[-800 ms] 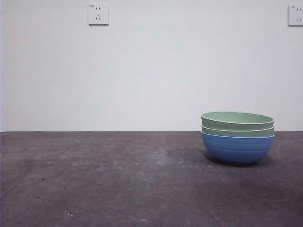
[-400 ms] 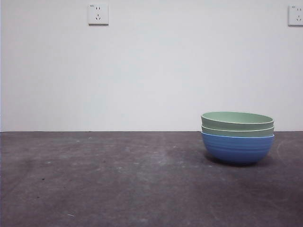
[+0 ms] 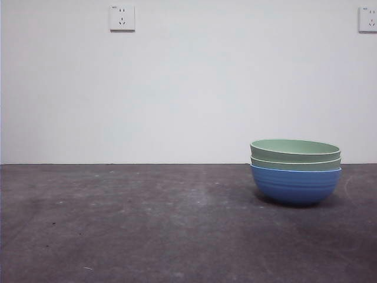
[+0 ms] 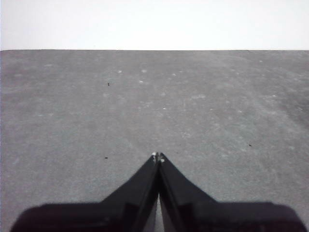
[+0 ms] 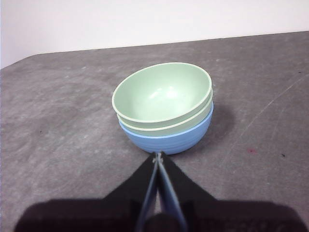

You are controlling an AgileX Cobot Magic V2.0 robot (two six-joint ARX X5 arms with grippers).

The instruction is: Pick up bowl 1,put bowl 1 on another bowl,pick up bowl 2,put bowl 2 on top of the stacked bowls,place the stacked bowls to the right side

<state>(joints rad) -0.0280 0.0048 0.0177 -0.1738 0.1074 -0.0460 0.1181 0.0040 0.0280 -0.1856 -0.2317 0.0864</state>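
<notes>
stack of three ribbed round bowls (image 3: pixel 295 171), two pale sage green nested in a blue one (image 5: pixel 166 137): resting on the right part of the dark grey table (image 3: pixel 147 224) | right gripper (image 5: pixel 158 155): clenched, holding nothing, tips just short of the blue bowl, apart | left gripper (image 4: pixel 158 156): clenched, over bare table

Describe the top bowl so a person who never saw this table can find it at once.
On the dark grey table, toward its right side, stands a stack of three bowls. The top bowl is pale green, nested in a second green bowl; the blue bowl is lowest.
</notes>
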